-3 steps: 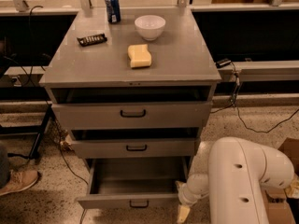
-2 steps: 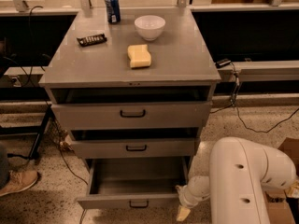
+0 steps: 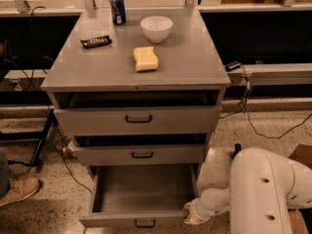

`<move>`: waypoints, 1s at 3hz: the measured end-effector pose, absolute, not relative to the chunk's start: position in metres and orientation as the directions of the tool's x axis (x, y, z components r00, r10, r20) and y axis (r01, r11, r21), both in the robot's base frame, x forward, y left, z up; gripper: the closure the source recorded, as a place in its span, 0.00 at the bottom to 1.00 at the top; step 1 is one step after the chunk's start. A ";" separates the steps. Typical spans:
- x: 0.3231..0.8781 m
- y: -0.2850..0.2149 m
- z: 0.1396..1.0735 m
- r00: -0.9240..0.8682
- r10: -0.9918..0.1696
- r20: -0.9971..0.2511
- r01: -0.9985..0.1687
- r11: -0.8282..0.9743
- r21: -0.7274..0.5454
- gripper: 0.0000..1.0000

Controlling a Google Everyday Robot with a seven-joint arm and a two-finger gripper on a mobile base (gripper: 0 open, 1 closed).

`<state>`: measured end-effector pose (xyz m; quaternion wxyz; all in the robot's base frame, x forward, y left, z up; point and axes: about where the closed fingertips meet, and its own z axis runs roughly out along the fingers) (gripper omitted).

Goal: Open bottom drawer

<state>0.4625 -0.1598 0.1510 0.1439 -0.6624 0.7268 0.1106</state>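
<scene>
Standing pulled well out of the cabinet, the bottom drawer (image 3: pixel 144 191) shows its bare grey inside, and the small black handle (image 3: pixel 145 223) on its front panel sits at the lower edge of the view. The gripper (image 3: pixel 190 214) is low at the drawer's front right corner, touching it or just beside it; whether it is apart or closed cannot be told. The white arm (image 3: pixel 263 194) reaches in from the right. On the counter (image 3: pixel 97 69) are a can (image 3: pixel 116 8), a white bowl (image 3: pixel 156 28) and a yellow sponge (image 3: pixel 146 58).
</scene>
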 end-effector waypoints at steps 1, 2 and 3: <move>0.462 -0.160 0.151 -0.081 -0.931 -0.356 -0.995 0.098 -0.030 0.96; 0.443 -0.169 0.153 -0.122 -0.919 -0.374 -0.990 0.142 -0.025 0.00; 0.443 -0.169 0.153 -0.122 -0.919 -0.374 -0.990 0.141 -0.025 0.00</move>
